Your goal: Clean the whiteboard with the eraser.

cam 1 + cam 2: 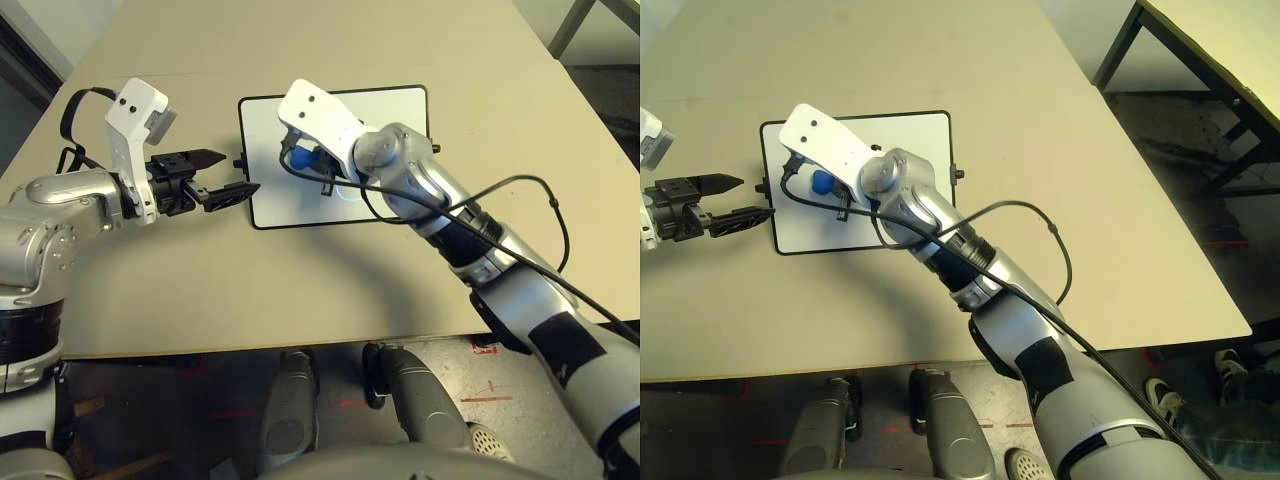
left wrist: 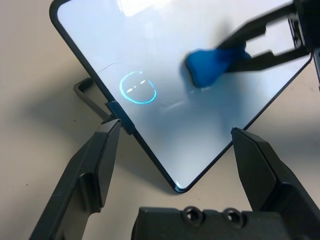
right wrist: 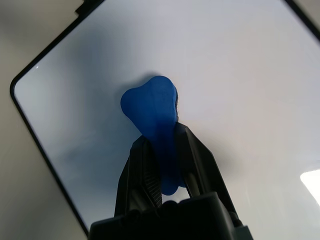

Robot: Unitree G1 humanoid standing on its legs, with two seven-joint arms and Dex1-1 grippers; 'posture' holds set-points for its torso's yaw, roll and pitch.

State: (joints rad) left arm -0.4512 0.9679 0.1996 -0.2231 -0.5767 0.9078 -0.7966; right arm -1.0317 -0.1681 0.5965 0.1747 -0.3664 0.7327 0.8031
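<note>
Left gripper [image 1: 222, 176]: fingers spread wide, holding nothing, poised at the left short edge of the whiteboard [image 1: 395, 105], one fingertip [image 1: 245, 190] near the frame's near-left corner.
Whiteboard: flat on the tan table [image 1: 300, 290], beyond the left gripper.
Right gripper [image 3: 165, 165]: fingers clamped on the eraser [image 3: 152, 107].
Eraser: blue, gripped at one end between both fingers, free end pressed on the board's left half.

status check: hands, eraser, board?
Right hand shut on the eraser, eraser over the whiteboard. Left hand open at the board's left edge, straddling its corner. Nothing in the way.
</note>
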